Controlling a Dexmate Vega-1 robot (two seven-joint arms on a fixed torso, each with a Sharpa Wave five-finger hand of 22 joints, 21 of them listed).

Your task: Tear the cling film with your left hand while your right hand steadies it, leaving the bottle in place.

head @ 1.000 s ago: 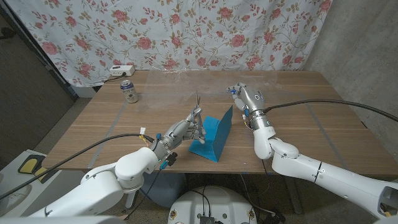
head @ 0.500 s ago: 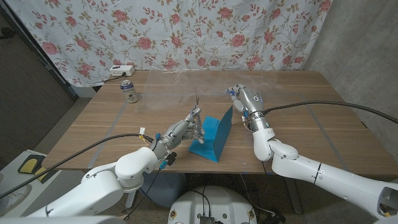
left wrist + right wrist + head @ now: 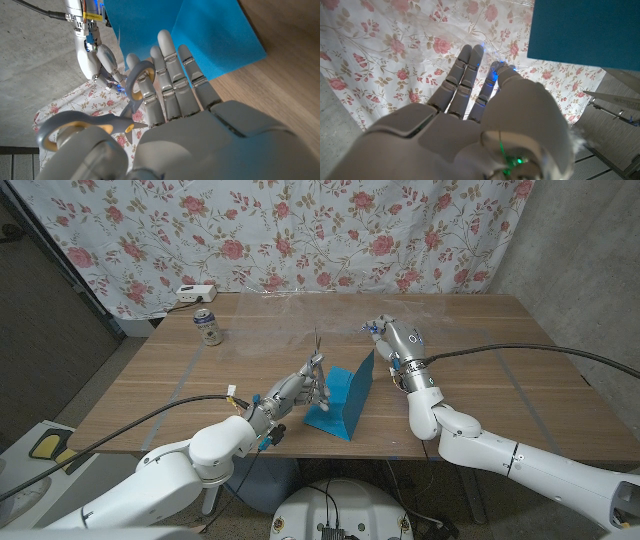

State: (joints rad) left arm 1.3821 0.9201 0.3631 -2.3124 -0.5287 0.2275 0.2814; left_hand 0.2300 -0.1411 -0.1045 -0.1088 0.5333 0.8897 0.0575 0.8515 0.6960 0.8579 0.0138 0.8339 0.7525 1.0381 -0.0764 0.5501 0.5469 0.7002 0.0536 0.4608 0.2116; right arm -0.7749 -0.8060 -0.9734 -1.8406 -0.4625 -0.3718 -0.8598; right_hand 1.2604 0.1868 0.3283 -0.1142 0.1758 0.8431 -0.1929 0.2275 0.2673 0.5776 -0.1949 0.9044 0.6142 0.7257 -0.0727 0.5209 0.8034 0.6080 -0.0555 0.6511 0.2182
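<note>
The blue sheet [image 3: 338,406] stands folded on the wooden table [image 3: 480,370], its low edge below the left hand [image 3: 293,390], which grips grey, yellow-lined scissors [image 3: 316,345] with the blades pointing up. The sheet's raised corner is just beside the right hand [image 3: 392,340], whose fingers are bent in toward the thumb, though I cannot tell if it pinches anything. Since a second ago nothing has visibly shifted, and the metal can [image 3: 207,326] stays upright, well apart, at the far left.
</note>
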